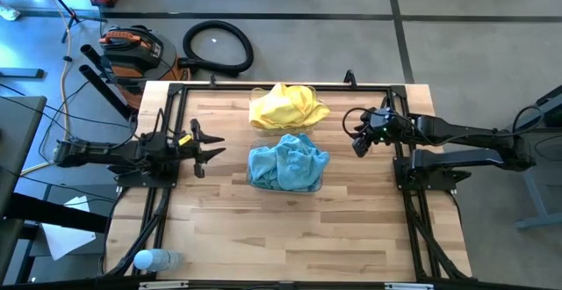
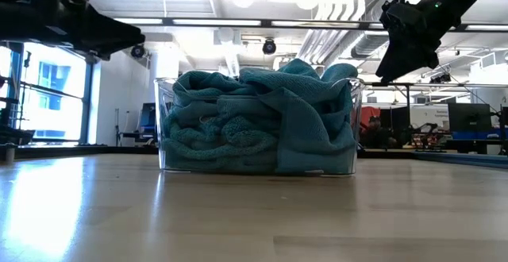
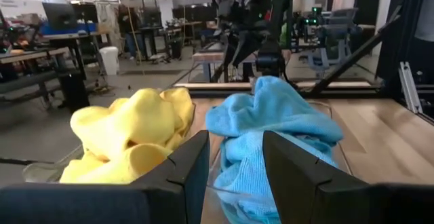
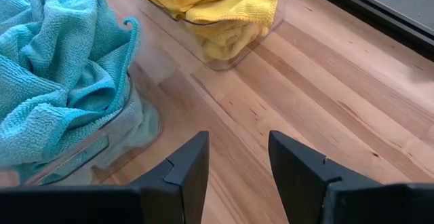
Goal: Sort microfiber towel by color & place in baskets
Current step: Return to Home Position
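Yellow towels (image 1: 288, 107) fill the far clear basket (image 4: 230, 56), heaped above its rim. Turquoise towels (image 1: 286, 161) fill the near clear basket (image 2: 171, 123), one fold draped over its wall (image 4: 132, 108). My left gripper (image 1: 213, 144) hovers open over the table's left side, pointing at the baskets and empty. My right gripper (image 1: 356, 136) hangs open above the bare wood right of the baskets, also empty. In the left wrist view both heaps, yellow towels (image 3: 129, 139) and turquoise towels (image 3: 271, 132), show beyond the fingers.
A clear plastic bottle (image 1: 156, 260) lies at the table's near left corner. Black frame rails (image 1: 158, 211) run along both sides of the table. Bare wood (image 1: 290, 237) stretches across the near half. A coiled hose (image 1: 218, 46) and a tool case sit on the floor beyond.
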`<action>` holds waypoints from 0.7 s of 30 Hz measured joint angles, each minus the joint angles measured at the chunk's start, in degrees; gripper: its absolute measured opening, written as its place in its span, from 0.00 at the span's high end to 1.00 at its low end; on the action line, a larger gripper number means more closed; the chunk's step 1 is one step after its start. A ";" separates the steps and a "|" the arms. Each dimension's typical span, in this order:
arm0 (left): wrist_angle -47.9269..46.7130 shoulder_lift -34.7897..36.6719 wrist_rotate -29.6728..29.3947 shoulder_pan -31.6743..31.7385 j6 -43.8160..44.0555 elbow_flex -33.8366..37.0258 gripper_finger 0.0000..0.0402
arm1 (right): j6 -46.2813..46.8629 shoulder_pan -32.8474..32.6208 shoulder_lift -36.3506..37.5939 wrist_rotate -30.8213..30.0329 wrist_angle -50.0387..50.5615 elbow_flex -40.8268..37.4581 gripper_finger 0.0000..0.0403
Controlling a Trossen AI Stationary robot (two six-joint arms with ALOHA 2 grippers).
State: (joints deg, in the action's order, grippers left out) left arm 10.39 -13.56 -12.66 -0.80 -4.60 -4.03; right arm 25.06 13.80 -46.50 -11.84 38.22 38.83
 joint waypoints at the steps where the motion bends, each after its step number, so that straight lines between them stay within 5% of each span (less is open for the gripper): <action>1: -1.78 1.59 -0.01 0.00 0.11 0.00 0.69 | 0.00 0.00 0.00 0.00 0.00 0.00 0.63; 10: -8.48 13.26 2.07 0.02 1.00 3.37 0.69 | -0.02 0.00 -0.02 0.00 0.07 0.00 0.63; 21: -9.27 13.11 7.46 0.04 -0.06 3.26 0.69 | -1.43 0.00 -0.04 -0.01 0.09 0.00 0.63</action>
State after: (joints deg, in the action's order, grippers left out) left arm 1.13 -0.45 -5.20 -0.75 -4.66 -0.78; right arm 23.63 13.80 -46.54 -11.84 38.30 38.83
